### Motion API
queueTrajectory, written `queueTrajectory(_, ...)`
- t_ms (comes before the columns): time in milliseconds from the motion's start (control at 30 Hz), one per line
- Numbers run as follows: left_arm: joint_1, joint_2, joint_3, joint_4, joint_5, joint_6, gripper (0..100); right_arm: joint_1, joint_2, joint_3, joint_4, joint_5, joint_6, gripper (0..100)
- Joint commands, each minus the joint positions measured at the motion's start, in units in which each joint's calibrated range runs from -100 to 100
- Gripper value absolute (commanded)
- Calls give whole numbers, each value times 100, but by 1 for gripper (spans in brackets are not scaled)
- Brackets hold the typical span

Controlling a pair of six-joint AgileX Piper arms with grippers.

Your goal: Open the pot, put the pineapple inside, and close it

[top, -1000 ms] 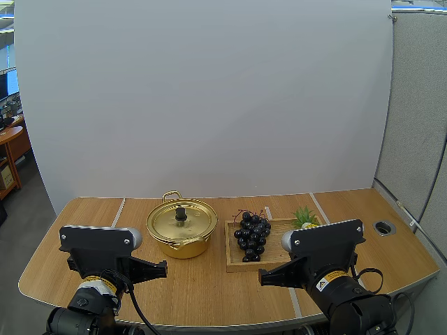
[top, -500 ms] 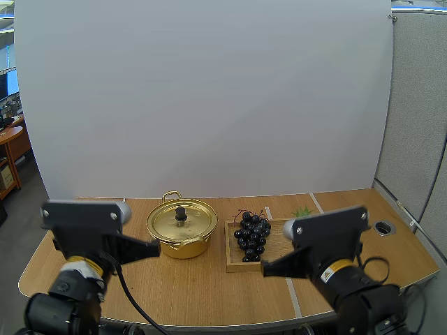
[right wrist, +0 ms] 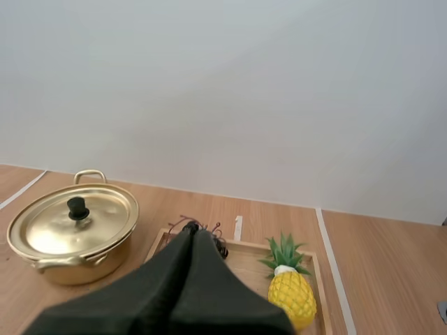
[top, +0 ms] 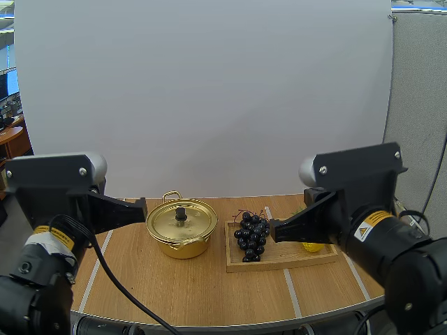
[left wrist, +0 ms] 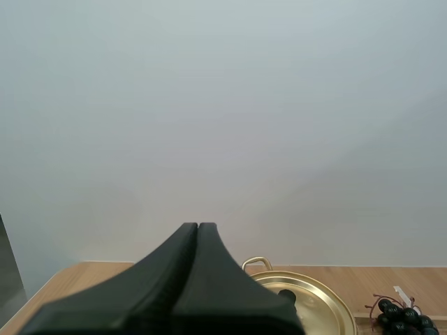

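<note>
Wood table (top: 202,293), seen from above and behind our two arms. Our left gripper (top: 142,207) hangs above the table's left side. Its fingers are pressed together into one dark wedge w/ nothing btwn them. Its tip points right, toward the pot (top: 183,241), and in the high view sits just left of the pot's rim.

The pot is gold and stands left of centre. Its lid (top: 183,222) is on, w/ a black knob (top: 181,213) upright in the middle and a loop handle (top: 172,196) on the far side.

Just right of the pot, not touching it, lies a wooden tray (top: 279,257). A bunch of dark grapes (top: 252,234) rests on the tray's left end. The pineapple (right wrist: 291,293), yellow w/ green leaves, lies on its side on the tray's right end, apart from the grapes and outside the pot.

Our right gripper (top: 274,230) is likewise closed flat and holds nothing. It is raised near the tray, tip pointing left. In the high view the tip overlaps the grapes' right edge, and the arm hides most of the pineapple. From the right wrist cam the closed tip lines up w/ the grapes, the pineapple just to their right.
</note>
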Motion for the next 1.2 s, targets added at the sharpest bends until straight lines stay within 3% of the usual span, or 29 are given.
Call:
queueTrajectory(0, 17, -17, -258, 52, 635, -15, 0, -22, -14, -358, -15, 750, 1, 0)
queueTrajectory(133, 17, -17, -528, 52, 1139, 54, 0, -22, -14, -716, -15, 1645, 1, 0)
queueTrajectory(367, 17, 161, -823, -475, 1444, 1129, 0, -22, -14, -1139, -61, 2287, 1, 0)
queueTrajectory(567, 17, 1187, -1083, -1288, 1742, 1756, 0, -22, 465, -1317, -433, 2400, 319, 0)
queueTrajectory(1000, 17, 3664, -1584, -1356, 1742, 2157, 0, -22, 1825, -1316, -688, 2400, 379, 0)
queueTrajectory(1067, 17, 3906, -1597, -1356, 1742, 2157, 3, -22, 1937, -1316, -688, 2400, 379, 0)
queueTrajectory(1167, 17, 4163, -1597, -1375, 1742, 2157, 16, -22, 2046, -1316, -688, 2400, 381, 0)
